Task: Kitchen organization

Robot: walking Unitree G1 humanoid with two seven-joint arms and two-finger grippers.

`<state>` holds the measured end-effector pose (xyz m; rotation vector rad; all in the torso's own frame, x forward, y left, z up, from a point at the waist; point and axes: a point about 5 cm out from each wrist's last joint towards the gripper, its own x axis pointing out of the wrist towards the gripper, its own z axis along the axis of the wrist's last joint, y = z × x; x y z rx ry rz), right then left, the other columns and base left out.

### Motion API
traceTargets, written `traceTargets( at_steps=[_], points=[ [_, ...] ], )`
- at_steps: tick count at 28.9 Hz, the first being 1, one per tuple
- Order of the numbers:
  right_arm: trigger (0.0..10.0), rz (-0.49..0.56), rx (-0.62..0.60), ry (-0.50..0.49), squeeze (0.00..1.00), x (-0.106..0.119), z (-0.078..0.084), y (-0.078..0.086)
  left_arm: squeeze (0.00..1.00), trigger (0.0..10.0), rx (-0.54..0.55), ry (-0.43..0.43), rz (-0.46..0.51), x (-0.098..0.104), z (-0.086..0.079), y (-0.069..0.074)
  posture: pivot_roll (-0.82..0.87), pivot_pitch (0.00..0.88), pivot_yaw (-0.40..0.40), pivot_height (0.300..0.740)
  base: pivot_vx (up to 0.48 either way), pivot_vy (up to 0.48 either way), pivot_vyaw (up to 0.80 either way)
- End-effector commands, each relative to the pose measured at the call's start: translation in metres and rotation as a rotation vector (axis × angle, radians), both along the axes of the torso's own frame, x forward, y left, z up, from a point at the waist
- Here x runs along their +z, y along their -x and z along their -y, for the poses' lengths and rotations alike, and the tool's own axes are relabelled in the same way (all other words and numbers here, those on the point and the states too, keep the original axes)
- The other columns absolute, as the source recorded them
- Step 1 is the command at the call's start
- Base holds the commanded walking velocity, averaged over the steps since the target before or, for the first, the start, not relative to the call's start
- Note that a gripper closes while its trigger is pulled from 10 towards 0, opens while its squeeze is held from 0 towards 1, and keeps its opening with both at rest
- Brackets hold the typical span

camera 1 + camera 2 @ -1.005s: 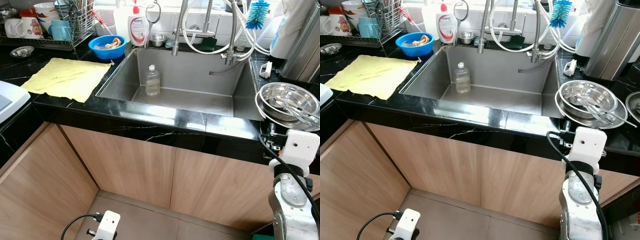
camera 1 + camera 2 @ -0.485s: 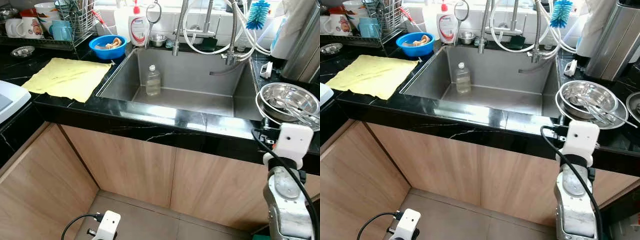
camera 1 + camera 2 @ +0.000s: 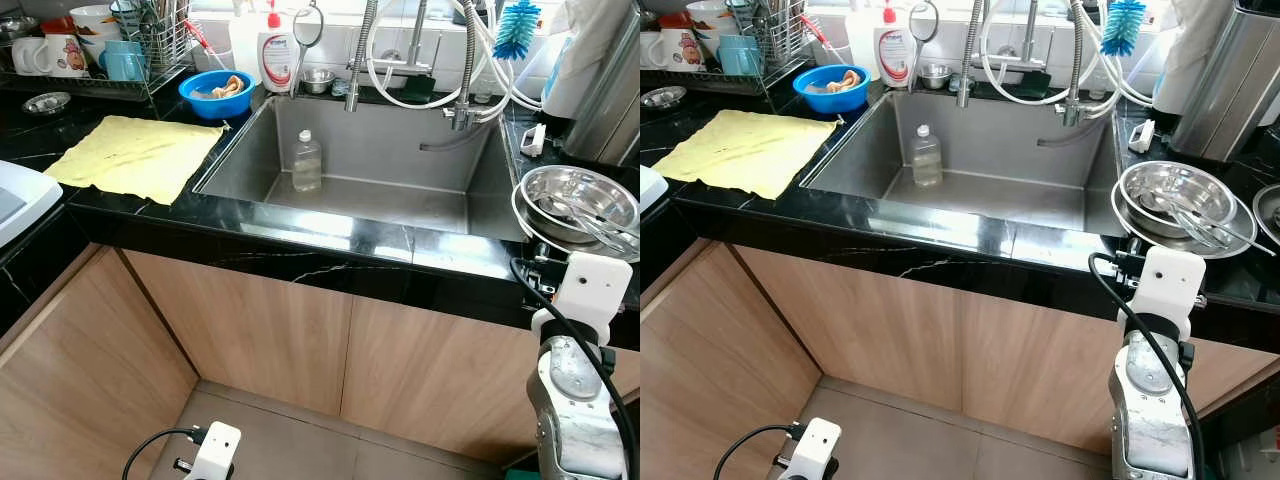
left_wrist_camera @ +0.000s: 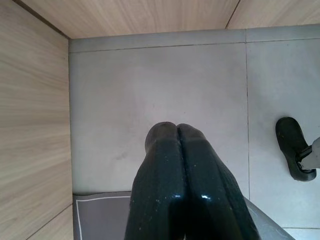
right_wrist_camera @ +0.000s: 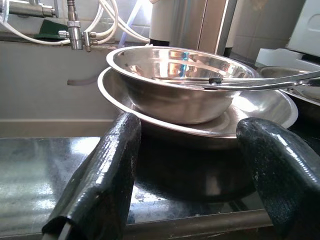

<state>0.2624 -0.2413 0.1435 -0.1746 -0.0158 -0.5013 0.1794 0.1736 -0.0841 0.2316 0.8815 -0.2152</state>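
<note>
A steel bowl [image 3: 575,195] with metal utensils in it is nested in a wider steel dish [image 5: 250,112] on the black counter [image 3: 330,232] right of the sink [image 3: 400,200]. My right gripper [image 5: 190,125] is open at the counter's front edge, level with the bowls and just short of them, with nothing between its fingers [image 5: 107,170]. Its white wrist [image 3: 592,285] stands below the bowls. A clear plastic bottle [image 3: 305,160] stands in the sink. My left gripper [image 4: 175,127] hangs shut low over the floor.
A yellow cloth [image 3: 135,155] lies left of the sink. Behind it are a blue bowl [image 3: 213,92], a dish rack [image 3: 100,50] with cups, and a soap bottle [image 3: 275,48]. Faucets and hoses [image 3: 415,60] line the back. Wooden cabinet doors [image 3: 300,340] are below.
My right wrist has shifted slightly left and settled near the counter edge in front of the bowls. The left arm has not moved.
</note>
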Motion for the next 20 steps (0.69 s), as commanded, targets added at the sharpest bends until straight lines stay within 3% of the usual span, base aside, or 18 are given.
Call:
traceTargets(
  at_steps=[1, 9, 20],
  points=[
    [10.0, 0.026, -0.025, 0.001, 0.00, 0.007, 0.004, -0.002, 0.00, 10.0, -0.003, -0.008, -0.023, -0.002, -0.003, 0.003, -0.29, 0.000, 0.026, 0.731, 0.000, 0.000, 0.00],
    [10.0, 0.079, -0.067, -0.001, 0.00, 0.019, 0.006, -0.005, 0.00, 10.0, 0.001, -0.009, -0.024, -0.001, -0.004, 0.003, -0.28, 0.000, 0.027, 0.731, 0.000, 0.000, 0.00],
    [10.0, 0.089, -0.017, -0.031, 0.00, 0.019, -0.002, -0.009, 0.00, 10.0, 0.008, -0.015, -0.024, -0.001, -0.005, 0.003, -0.28, 0.000, 0.030, 0.731, 0.000, 0.000, 0.00]
  ],
)
